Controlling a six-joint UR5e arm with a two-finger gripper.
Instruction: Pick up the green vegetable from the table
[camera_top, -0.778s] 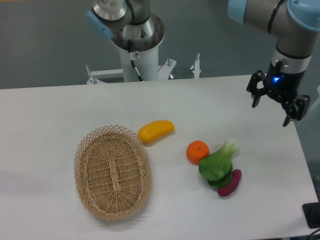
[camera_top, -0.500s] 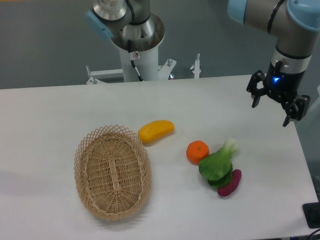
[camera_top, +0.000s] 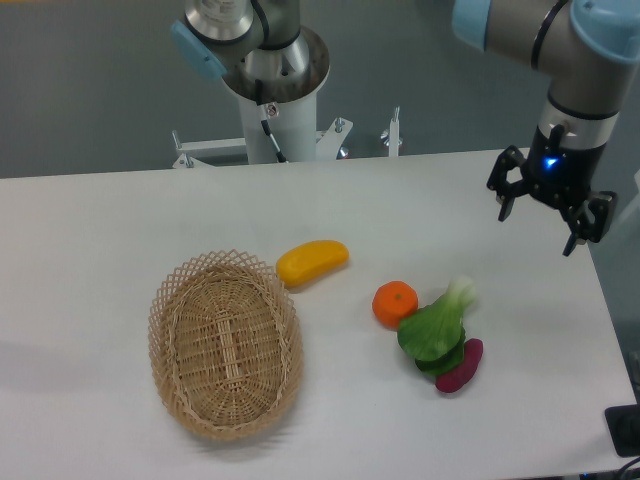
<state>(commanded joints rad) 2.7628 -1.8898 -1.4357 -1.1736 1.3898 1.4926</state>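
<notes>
The green vegetable (camera_top: 436, 326) lies on the table (camera_top: 120, 220) in the lower right part of the frame, pale stalk end pointing up-right, dark leaves spread toward lower left. It's crowded: an orange (camera_top: 395, 303) sits just left of it, touching or nearly touching the leaves, & a small purple eggplant-like piece (camera_top: 460, 365) lies at its lower right edge, partly tucked under the leaves. Can't tell if the leaves rest on the purple piece or just overlap it in view. So both long sides of the veg have a neighbour; the stalk end & the upper right side look free.

Further left, a yellow oblong fruit (camera_top: 312, 262) lies well apart from the veg, near frame centre. Below-left of that is an oval wicker basket (camera_top: 226, 344), nothing seen inside it.

The gripper (camera_top: 543, 205) hangs in the upper right of the frame, above the table's far right edge, well apart from the veg & up-right of it. Fingers spread wide, nothing held betw. them. A blue light shows on the wrist just above. The arm's pedestal (camera_top: 275, 95) stands behind the table at top centre
</notes>
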